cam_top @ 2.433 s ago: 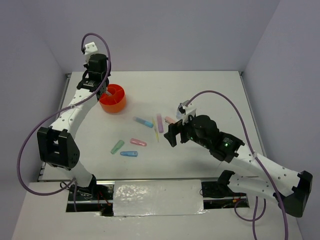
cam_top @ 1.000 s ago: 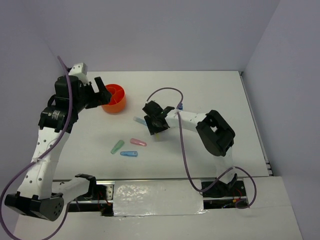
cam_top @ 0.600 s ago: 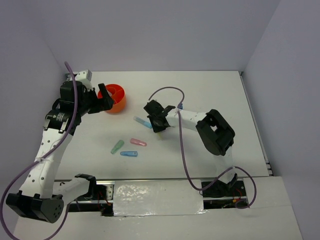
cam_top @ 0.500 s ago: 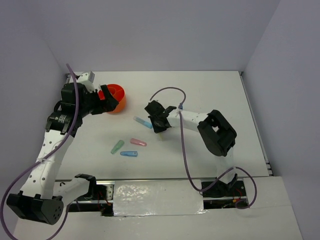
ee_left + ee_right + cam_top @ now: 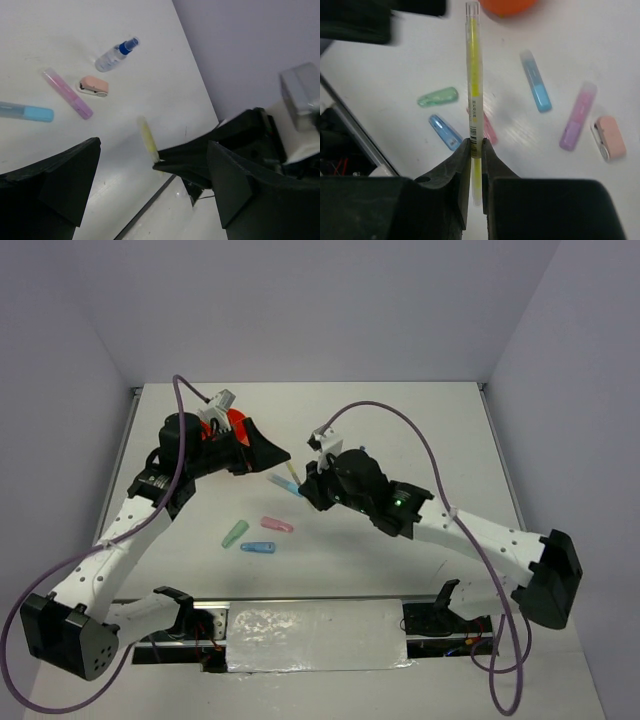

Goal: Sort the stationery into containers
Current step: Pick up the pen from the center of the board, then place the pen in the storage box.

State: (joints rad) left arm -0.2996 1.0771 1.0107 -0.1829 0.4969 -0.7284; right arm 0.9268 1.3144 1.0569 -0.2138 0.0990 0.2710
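Note:
My right gripper is shut on a thin yellow pen, held above the table and sticking out past the jaws. In the top view this gripper hovers at the table's middle with the pen. My left gripper stands open just left of it, nothing between its fingers. The orange container is mostly hidden behind the left gripper. On the table lie a green piece, a pink piece, a blue piece and a blue marker.
A purple-pink marker, a pink stapler and a small clear bottle with a blue cap lie right of the middle. The near table edge with a dark slot runs in front of the arm bases.
The right gripper closed on the yellow pen and lifted it off the table. The left arm swung from the orange container toward the centre, its gripper now open.

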